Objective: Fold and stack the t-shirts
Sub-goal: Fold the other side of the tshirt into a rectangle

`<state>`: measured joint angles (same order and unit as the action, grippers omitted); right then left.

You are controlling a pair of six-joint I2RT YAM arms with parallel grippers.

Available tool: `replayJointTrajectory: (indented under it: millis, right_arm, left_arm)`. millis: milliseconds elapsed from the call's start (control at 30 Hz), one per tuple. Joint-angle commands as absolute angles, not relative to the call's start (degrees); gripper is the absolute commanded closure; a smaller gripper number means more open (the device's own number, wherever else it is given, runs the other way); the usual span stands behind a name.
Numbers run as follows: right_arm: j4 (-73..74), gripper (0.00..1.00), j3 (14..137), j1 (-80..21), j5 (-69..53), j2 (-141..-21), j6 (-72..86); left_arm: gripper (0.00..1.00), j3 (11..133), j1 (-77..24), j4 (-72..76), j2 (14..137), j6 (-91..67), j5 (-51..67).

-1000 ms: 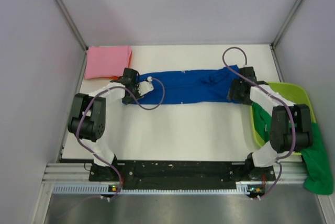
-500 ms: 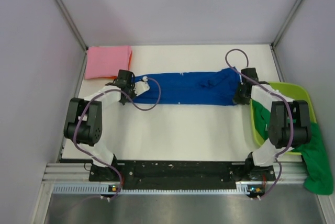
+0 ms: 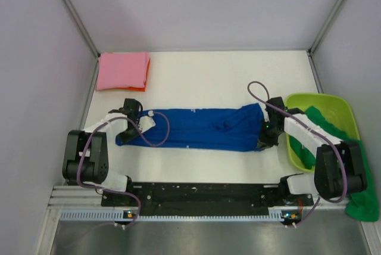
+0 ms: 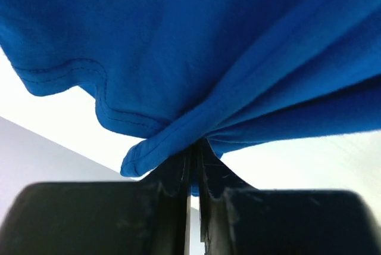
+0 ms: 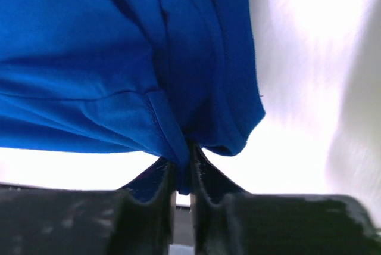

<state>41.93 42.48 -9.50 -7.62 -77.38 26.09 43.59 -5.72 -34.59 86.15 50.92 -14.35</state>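
Observation:
A royal blue t-shirt lies stretched in a long band across the table, between the two arms. My left gripper is shut on its left end; in the left wrist view the blue cloth is pinched between the jaws of the left gripper. My right gripper is shut on the right end, where the blue cloth bunches into the right gripper. A folded pink t-shirt lies at the back left. A green t-shirt hangs out of the tub.
A lime-green plastic tub stands at the right edge, right beside my right arm. Grey walls close the table in at the left, back and right. The black rail with the arm bases runs along the near edge.
Both grippers have closed on the ends of the blue t-shirt and pulled it toward the near edge, away from the pink one. The band is now flatter and longer.

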Motion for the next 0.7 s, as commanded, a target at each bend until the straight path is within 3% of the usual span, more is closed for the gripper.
replayJointTrajectory:
  millis: [0,67,133,167,267,400,533,667]
  right_arm:
    - [51.7,0.81,43.1,-13.4,-9.3,-71.9,29.0]
    - [54.4,0.72,43.2,-13.8,-9.1,-69.1,29.1]
    - [54.9,0.65,43.4,-13.8,-10.7,-66.3,29.5]
    - [55.5,0.6,44.1,-13.9,-11.2,-65.1,29.6]
    - [56.8,0.59,49.1,-13.8,-9.8,-63.5,27.2]
    - [54.2,0.59,57.8,-13.9,-8.2,-66.9,23.4]
    - [39.2,0.54,61.6,-13.0,-12.4,-73.4,22.2]
    - [32.4,0.55,67.0,-11.7,-13.4,-85.6,23.2]
  left_arm:
    - [0.79,41.2,-2.5,-40.3,82.3,51.6,-22.5]
    - [0.52,41.8,-2.3,-41.2,80.7,51.9,-22.6]
    - [0.45,44.4,-2.3,-42.1,79.5,51.9,-22.0]
    - [0.43,46.7,-2.5,-43.0,79.5,51.3,-21.1]
    - [0.4,57.5,-4.3,-48.6,80.2,48.0,-15.0]
    - [0.39,71.8,-13.2,-51.7,80.5,45.4,5.6]
    - [0.4,75.5,-27.8,-45.5,83.9,44.5,22.7]
    - [0.4,77.2,-39.3,-36.1,90.3,45.2,28.4]
